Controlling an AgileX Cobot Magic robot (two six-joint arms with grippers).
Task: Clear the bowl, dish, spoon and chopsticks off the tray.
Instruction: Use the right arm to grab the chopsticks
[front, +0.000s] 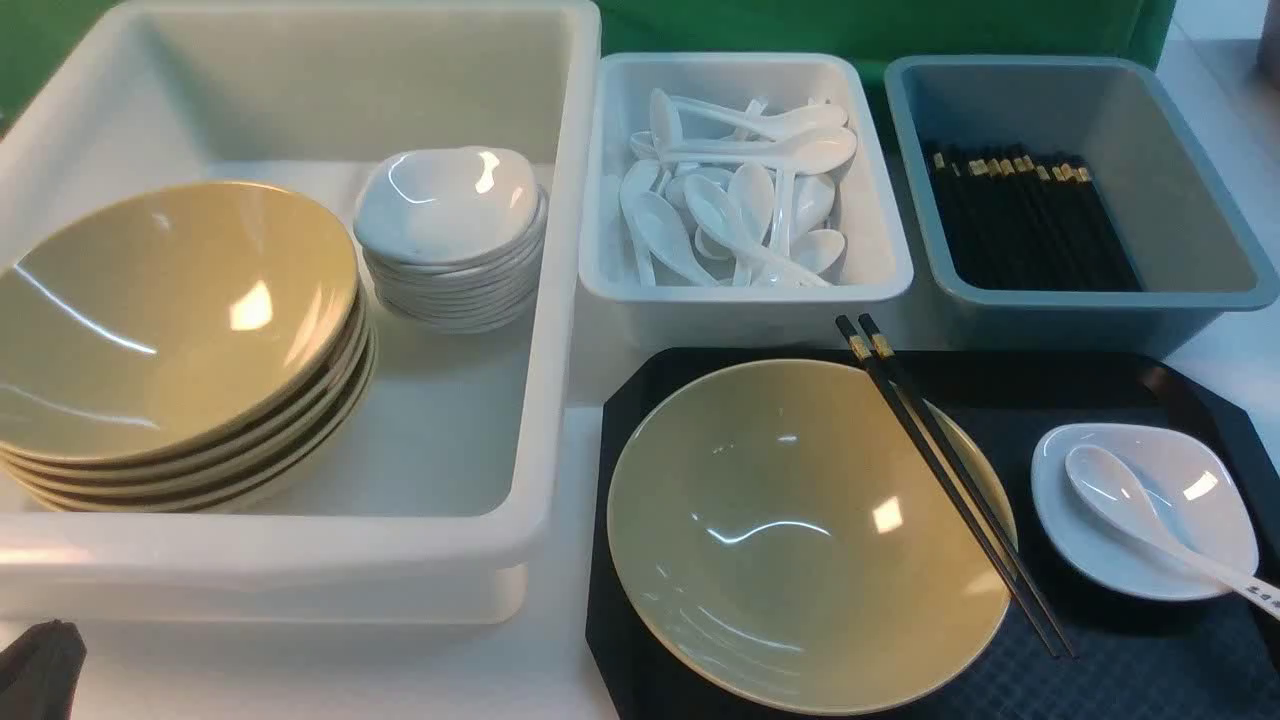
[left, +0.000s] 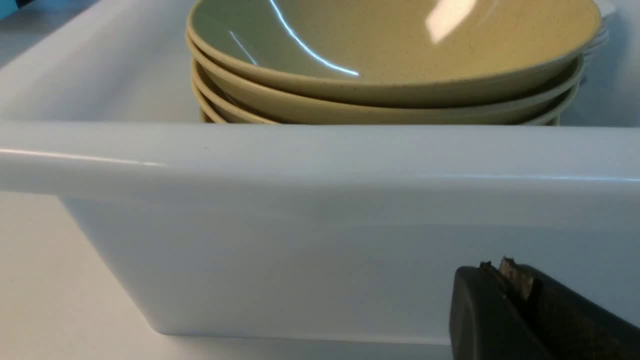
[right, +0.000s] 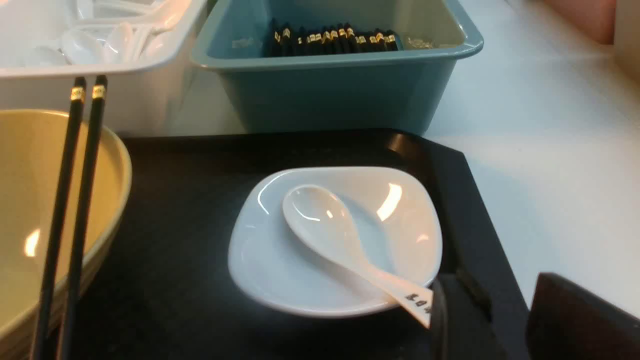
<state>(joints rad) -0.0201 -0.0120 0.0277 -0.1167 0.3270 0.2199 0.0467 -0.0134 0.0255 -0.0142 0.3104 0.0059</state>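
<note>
The black tray (front: 1130, 660) lies at the front right. On it stands the yellow bowl (front: 790, 540), with the black chopsticks (front: 950, 480) laid across its right rim. To the right of the bowl is the white dish (front: 1200, 500) with the spoon (front: 1120, 500) in it, handle pointing off the near right rim. In the right wrist view my right gripper (right: 500, 287) is open and empty over the tray's (right: 190, 210) edge, one finger beside the spoon's (right: 325, 230) handle end. My left gripper (left: 500, 270) is shut and empty, low before the big tub's wall.
A big white tub (front: 470, 450) at the left holds a stack of yellow bowls (front: 170, 320) and a stack of white dishes (front: 450, 220). Behind the tray stand a white tub (front: 740, 295) of spoons and a blue-grey tub (front: 1180, 200) of chopsticks.
</note>
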